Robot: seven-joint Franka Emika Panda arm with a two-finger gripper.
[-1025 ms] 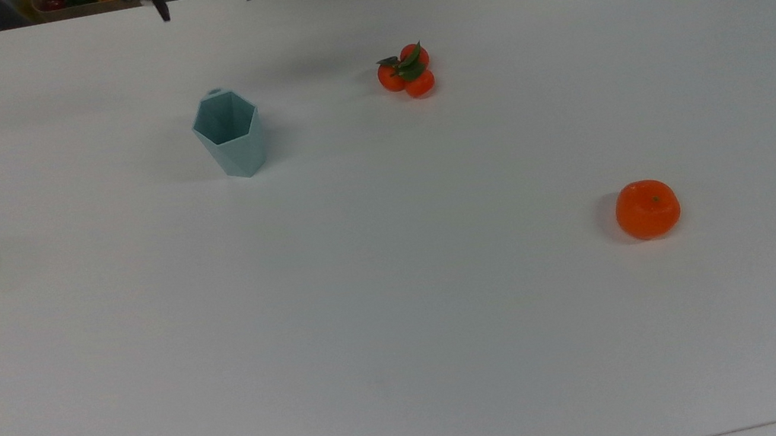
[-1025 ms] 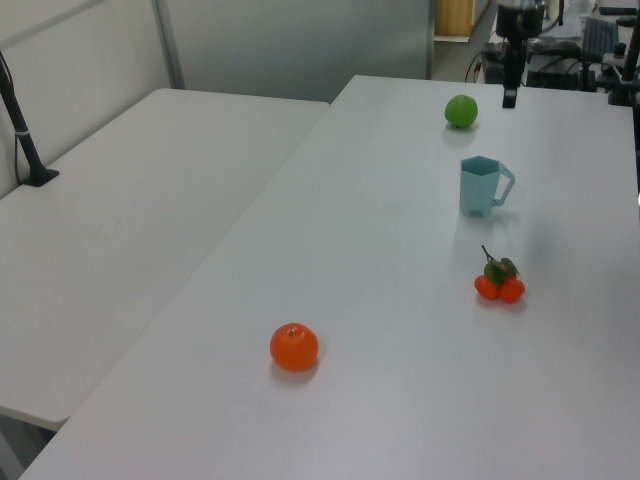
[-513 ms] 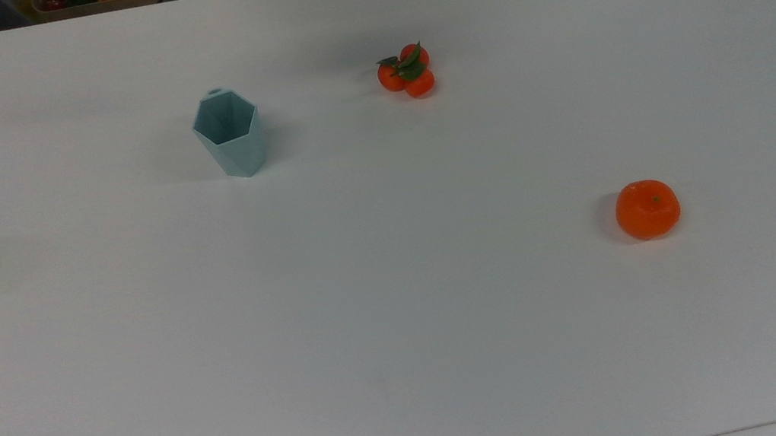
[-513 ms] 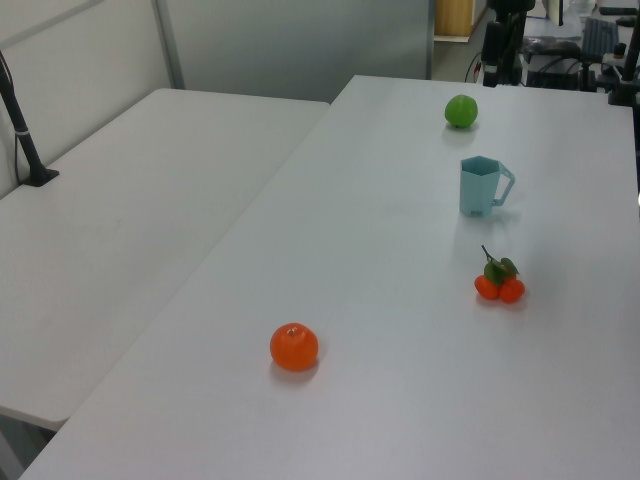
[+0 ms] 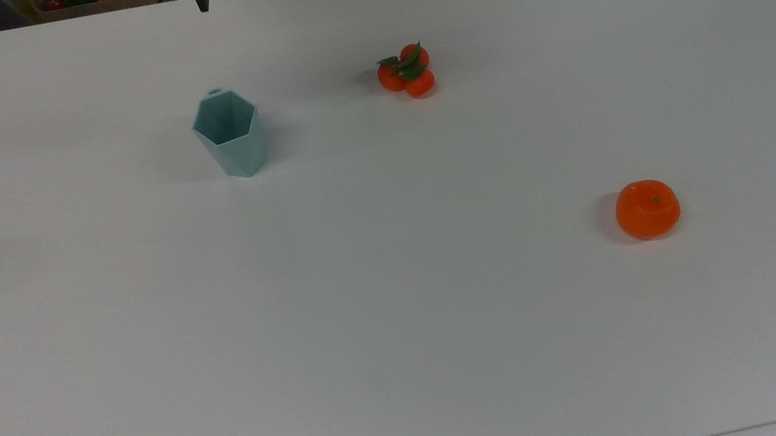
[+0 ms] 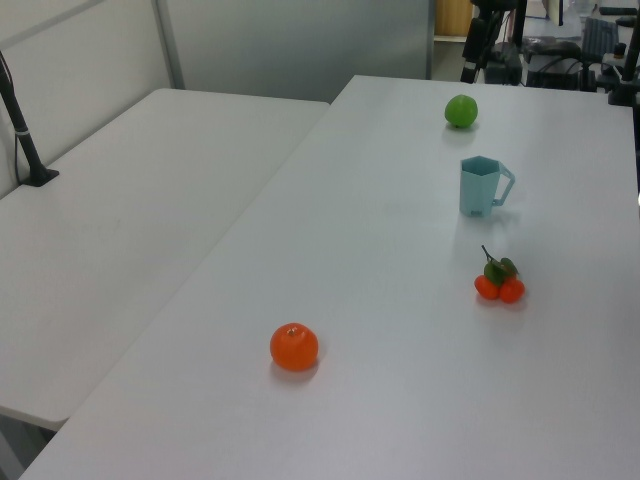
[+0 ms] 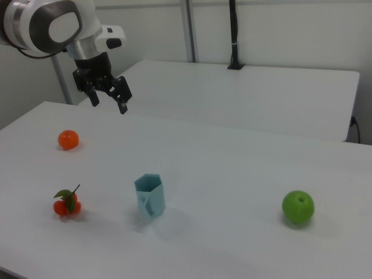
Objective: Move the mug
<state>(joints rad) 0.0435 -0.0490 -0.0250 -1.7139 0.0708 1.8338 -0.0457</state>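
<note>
The mug waits, the gripper is up high

The mug (image 7: pixel 150 195) stands upright in the lower middle of the right view. The gripper (image 7: pixel 108 97) hangs in the upper left with its fingers wide apart, holding nothing. It must come down and to the right.

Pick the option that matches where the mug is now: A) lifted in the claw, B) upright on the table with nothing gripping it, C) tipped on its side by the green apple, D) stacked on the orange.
B: the mug stands upright on the table, and the open claw hangs apart from it.
</note>
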